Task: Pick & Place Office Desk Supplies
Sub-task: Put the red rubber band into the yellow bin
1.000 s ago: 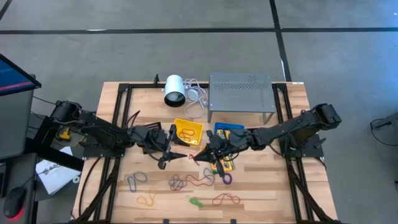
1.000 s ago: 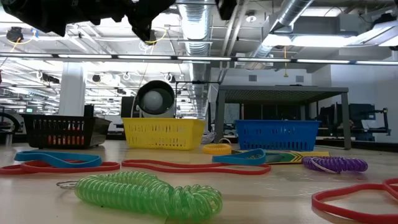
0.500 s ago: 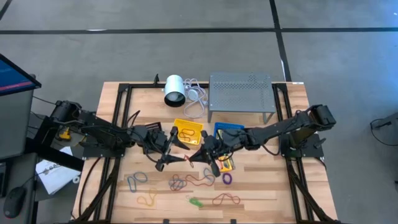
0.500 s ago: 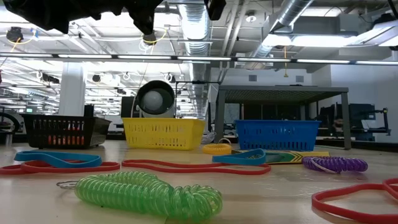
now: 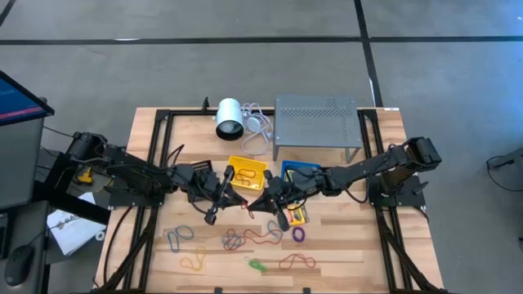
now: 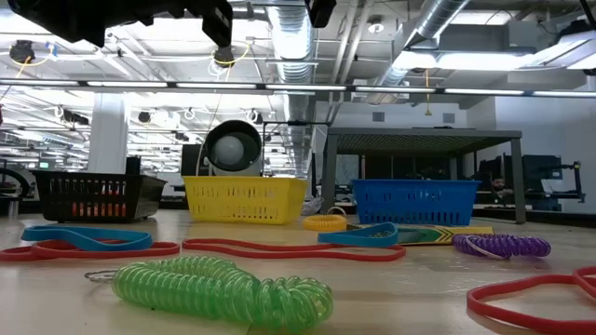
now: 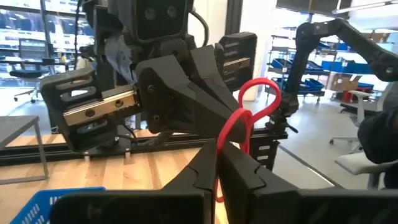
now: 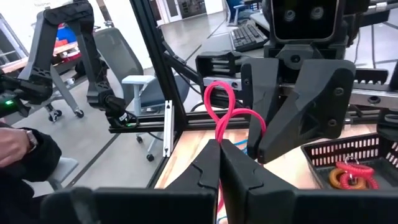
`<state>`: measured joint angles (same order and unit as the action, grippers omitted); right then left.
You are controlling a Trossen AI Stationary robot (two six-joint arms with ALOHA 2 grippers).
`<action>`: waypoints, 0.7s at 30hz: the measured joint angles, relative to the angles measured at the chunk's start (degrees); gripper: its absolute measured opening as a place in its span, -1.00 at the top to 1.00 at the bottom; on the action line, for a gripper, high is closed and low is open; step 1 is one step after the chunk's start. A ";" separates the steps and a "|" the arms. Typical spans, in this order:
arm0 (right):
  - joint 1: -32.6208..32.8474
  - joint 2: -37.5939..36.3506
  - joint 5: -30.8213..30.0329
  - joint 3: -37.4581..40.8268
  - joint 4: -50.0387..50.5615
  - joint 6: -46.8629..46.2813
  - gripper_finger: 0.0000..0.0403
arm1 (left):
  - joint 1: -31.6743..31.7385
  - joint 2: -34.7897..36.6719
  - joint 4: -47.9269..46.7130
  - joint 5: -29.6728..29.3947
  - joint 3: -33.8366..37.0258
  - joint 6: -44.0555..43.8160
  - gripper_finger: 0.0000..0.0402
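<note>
A red rubber band point(image 7: 256, 93) is up in the air over the middle of the table, between my two grippers, which face each other tip to tip. My left gripper point(image 7: 217, 163) comes in from the table's left point(image 5: 242, 202) and is shut on the band. My right gripper point(image 8: 219, 149) comes in from the right point(image 5: 258, 204) and is shut on the same band point(image 8: 224, 102). Below them on the table lie more rubber bands point(image 5: 261, 235), a green coil point(image 6: 223, 288), a purple coil point(image 5: 298, 234) and a crayon box point(image 5: 296, 216). My left gripper pinches the red band's strands point(image 7: 229, 134) between its two fingers, level, from the table's left. A loop of the band stands up above the fingertips, clear of the table. My right gripper pinches the band's strands point(image 8: 219, 132) between its two fingers, level, from the table's right. The band's looped part rises above its fingertips toward the left gripper, clear of the table.
A yellow basket point(image 5: 248, 173) and a blue basket point(image 5: 298, 170) stand just beyond the grippers; a black basket point(image 6: 88, 195) stands farther left. At the far edge are a white cylinder point(image 5: 229, 118) and a grey perforated rack point(image 5: 317, 121). Blue bands point(image 5: 180, 237) and a red band point(image 5: 297, 262) lie near the front.
My left gripper has shut its fingers on the red band that my right gripper holds up. Both arms have otherwise stayed where they were.
</note>
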<state>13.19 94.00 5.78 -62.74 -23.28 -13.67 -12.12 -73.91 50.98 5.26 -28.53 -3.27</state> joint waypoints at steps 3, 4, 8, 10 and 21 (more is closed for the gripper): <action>0.19 0.00 0.38 0.00 0.03 0.10 1.00 | 0.00 0.00 0.00 1.22 0.00 0.02 0.99; 0.23 0.00 0.40 0.00 0.03 0.17 1.00 | 0.00 0.00 0.00 1.22 0.00 0.02 0.99; 0.24 0.00 0.42 0.00 0.03 0.17 1.00 | 0.00 0.00 0.00 1.25 0.00 0.02 0.99; 0.24 0.00 0.42 0.00 0.03 0.17 0.99 | 0.00 0.00 -0.09 1.23 0.00 0.02 0.99; -0.67 -0.09 1.70 0.00 -0.10 -1.38 0.23 | 0.00 0.00 -0.22 1.08 0.00 0.02 1.00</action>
<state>12.52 93.91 7.48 -62.74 -23.38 -15.05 -12.12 -73.91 50.76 6.34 -28.53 -3.25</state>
